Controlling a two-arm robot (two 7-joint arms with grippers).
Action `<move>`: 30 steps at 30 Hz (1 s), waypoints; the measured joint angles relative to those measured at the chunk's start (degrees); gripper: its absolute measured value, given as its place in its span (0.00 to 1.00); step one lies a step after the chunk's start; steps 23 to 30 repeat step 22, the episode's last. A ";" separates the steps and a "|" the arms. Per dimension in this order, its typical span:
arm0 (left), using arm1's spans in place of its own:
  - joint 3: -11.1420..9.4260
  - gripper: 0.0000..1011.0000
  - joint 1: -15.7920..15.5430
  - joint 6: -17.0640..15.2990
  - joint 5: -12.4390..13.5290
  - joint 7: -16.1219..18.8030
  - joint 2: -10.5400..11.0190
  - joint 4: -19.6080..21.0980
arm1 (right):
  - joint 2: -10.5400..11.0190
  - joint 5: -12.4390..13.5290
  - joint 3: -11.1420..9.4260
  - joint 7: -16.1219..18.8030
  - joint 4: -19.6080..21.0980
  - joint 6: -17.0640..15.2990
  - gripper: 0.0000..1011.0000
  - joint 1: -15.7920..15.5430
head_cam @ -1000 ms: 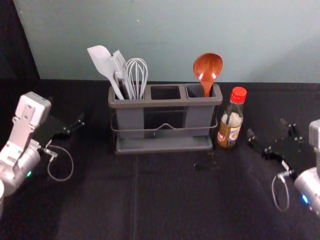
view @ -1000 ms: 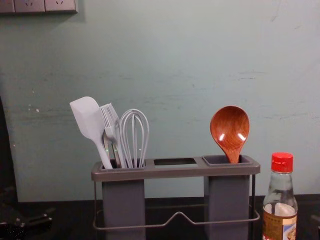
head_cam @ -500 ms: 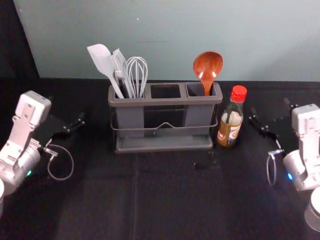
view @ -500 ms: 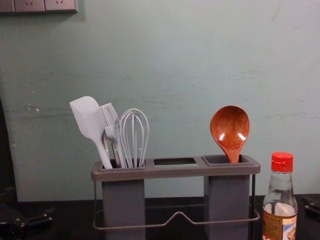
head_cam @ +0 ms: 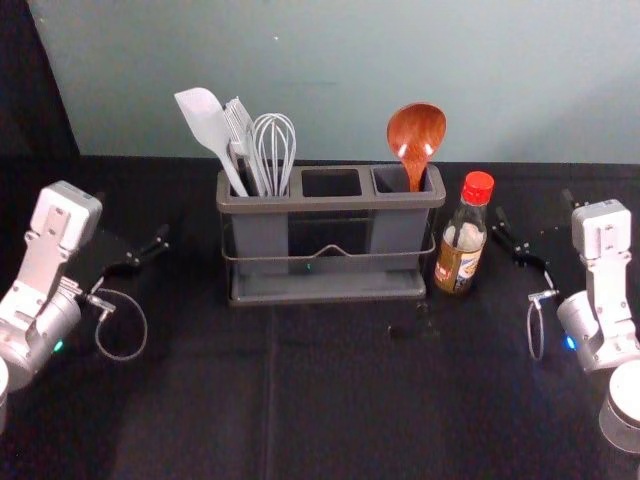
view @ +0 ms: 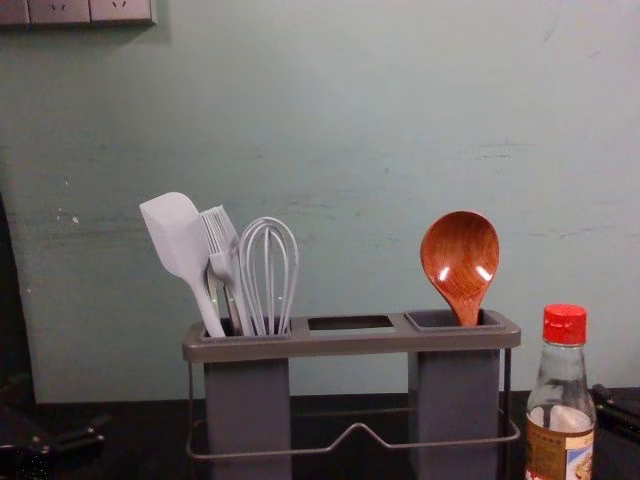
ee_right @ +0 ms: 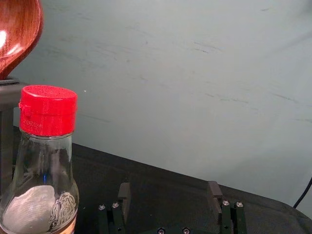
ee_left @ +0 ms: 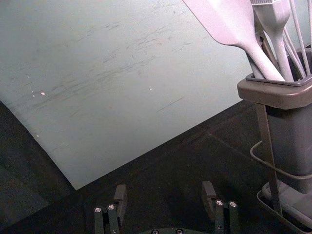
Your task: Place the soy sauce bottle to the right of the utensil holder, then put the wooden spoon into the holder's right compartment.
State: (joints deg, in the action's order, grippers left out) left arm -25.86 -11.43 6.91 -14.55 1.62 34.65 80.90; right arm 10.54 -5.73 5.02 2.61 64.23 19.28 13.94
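Two task things sit right of centre as I look through the head view. One is the clear glass soy sauce bottle (head_cam: 460, 262) with a red plastic cap and a printed label; it stands upright on the black cloth (head_cam: 340, 400), just beside the right end of the dark grey utensil holder (head_cam: 330, 206). The other, the glossy reddish-brown wooden spoon (head_cam: 416, 130), stands bowl up in the holder's right compartment (head_cam: 398, 232), at upper right of the frame.

Further left, in the holder's left compartment (head_cam: 262, 235), I have a pale spatula (head_cam: 205, 125) leaning left, a pale bristled brush (view: 217, 235) and a pale wire whisk (head_cam: 274, 145). A thin metal rail (head_cam: 340, 251) with a small peak runs across the holder's front.

My right gripper (head_cam: 534, 207) is near the bottle, on its right, at the right of the frame. Its wrist view has the claw (ee_right: 169, 192) spread wide, with the bottle outside the fingers. My left gripper (head_cam: 132, 220) is parked at the left of the frame, well apart from the holder, its two fingers wide apart too.

Beyond everything rises a grey-green wall (head_cam: 330, 80), with a socket panel (view: 75, 12) at upper left of the chest view.
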 joint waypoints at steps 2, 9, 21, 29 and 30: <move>0.00 0.99 0.00 0.00 0.00 0.00 0.00 0.00 | 0.02 0.02 0.01 0.02 0.02 0.00 0.99 -0.03; 0.00 0.99 0.00 0.00 0.00 0.00 0.00 0.00 | 0.10 0.12 0.05 0.05 0.19 0.00 0.99 -0.13; 0.00 0.99 0.00 0.00 0.00 0.00 0.00 0.00 | 0.15 0.20 0.09 0.10 0.30 -0.01 0.99 -0.20; 0.00 0.99 0.00 0.00 0.00 0.00 0.00 0.00 | 0.16 0.21 0.09 0.10 0.31 -0.01 0.99 -0.20; 0.00 0.99 0.00 0.00 0.00 0.00 0.00 0.00 | 0.16 0.21 0.09 0.10 0.31 -0.01 0.99 -0.20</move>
